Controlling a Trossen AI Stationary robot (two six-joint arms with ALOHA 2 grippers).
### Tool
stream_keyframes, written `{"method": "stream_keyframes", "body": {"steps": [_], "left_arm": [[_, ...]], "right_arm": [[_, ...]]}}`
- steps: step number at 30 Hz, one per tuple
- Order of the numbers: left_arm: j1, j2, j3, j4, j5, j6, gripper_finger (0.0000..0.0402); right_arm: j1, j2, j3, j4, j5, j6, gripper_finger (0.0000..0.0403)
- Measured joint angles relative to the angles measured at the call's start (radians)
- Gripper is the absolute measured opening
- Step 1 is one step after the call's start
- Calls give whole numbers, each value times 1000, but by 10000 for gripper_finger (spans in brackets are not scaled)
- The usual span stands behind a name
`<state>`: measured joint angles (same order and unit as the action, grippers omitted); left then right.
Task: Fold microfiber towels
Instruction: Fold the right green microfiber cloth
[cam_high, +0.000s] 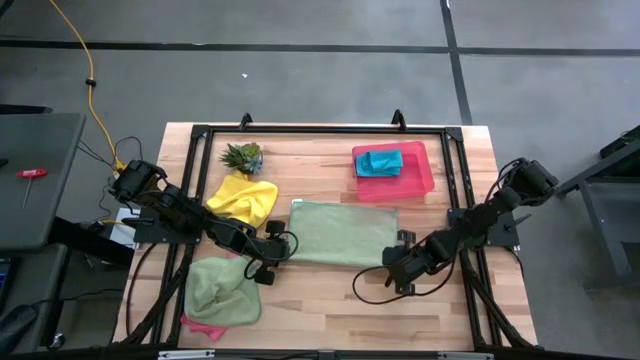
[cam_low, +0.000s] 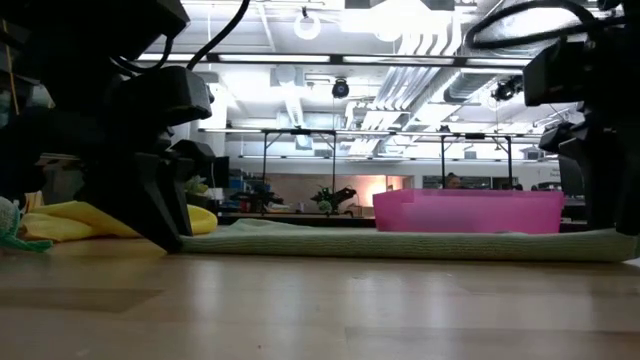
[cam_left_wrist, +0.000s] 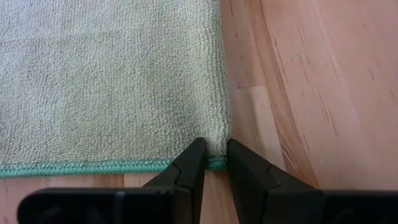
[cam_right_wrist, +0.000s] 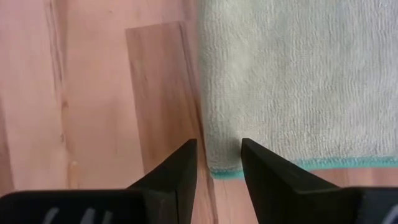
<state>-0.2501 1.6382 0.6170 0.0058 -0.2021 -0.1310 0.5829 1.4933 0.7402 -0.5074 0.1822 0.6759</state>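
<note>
**A:** Where are your claws right now?

**B:** Both are down at the wooden table (cam_high: 330, 290), one at each near corner of the flat light green towel (cam_high: 343, 233) spread in the middle. My left gripper (cam_left_wrist: 212, 163) is at its seven o'clock corner. The fingers are narrowed almost together with the corner's teal-stitched hem lying between the tips. My right gripper (cam_right_wrist: 219, 167) is at the five o'clock corner. Its fingers stand a moderate gap apart, straddling the corner, and the cloth's edge lies between them. They are not closed on it.

**A:** Is the towel lifted anywhere?

**B:** Not that I can see. From table height it lies as a thin, flat strip (cam_low: 400, 243) across the boards, with my dark fingers coming down at each end.

**A:** And the other towels?

**B:** Taking the flat towel as the centre of the clock: the yellow towel (cam_high: 244, 196) is bunched at ten o'clock, close to my left arm. The second light green towel (cam_high: 222, 290) is crumpled at about eight o'clock, near the table's front edge, and the pink towel (cam_high: 204, 327) peeks out from under its near side. The teal towel (cam_high: 381, 161) sits folded inside the pink tray (cam_high: 420, 178) at one o'clock.

**A:** Anything else on the table?

**B:** A small spiky green plant (cam_high: 243, 155) at eleven o'clock, just beyond the yellow towel.
</note>
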Motion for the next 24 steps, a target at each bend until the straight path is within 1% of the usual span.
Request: {"method": "stream_keyframes", "body": {"steps": [15, 24], "left_arm": [[0, 0, 0, 1, 0, 1, 54], [0, 0, -1, 11, 0, 1, 54]], "right_arm": [[0, 0, -3, 1, 0, -5, 115], [2, 0, -3, 7, -10, -87, 115]]}}
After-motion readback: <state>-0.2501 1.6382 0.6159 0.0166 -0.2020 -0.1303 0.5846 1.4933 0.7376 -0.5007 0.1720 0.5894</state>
